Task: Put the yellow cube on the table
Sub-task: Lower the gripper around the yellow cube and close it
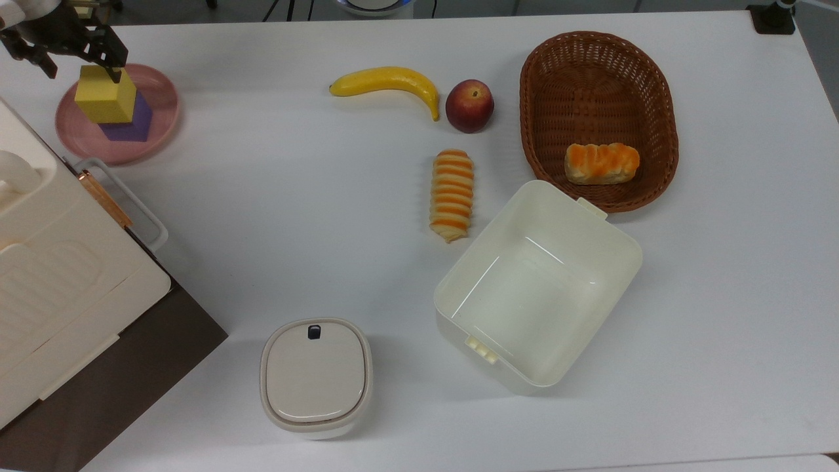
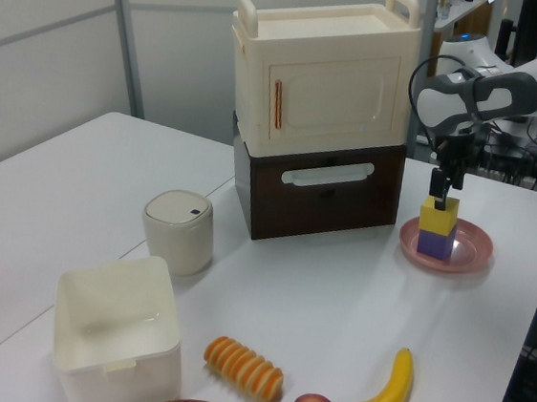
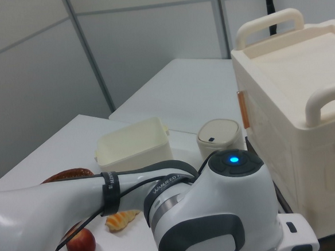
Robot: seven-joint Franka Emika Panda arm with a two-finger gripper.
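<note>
Yellow cube (image 1: 105, 95) atop purple cube (image 1: 129, 121): your pincer (image 2: 440, 189) is still above it, seemingly spread, grasp pending; lower, close, then lift to table (image 1: 295, 196).

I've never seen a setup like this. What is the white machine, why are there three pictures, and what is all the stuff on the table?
The white machine is a robot arm ending in a two-fingered pincer. Three cameras film the same moment: one from overhead, two from the sides; the right view sits just behind the arm's bulky body. On the white table lie a banana, an apple, a striped bread roll, a wicker basket holding another bread, an open white box, a lidded container and a cream cabinet. On a pink plate, a yellow cube sits atop a purple cube. The pincer is right at the yellow cube's top; it does not grip yet.
</note>
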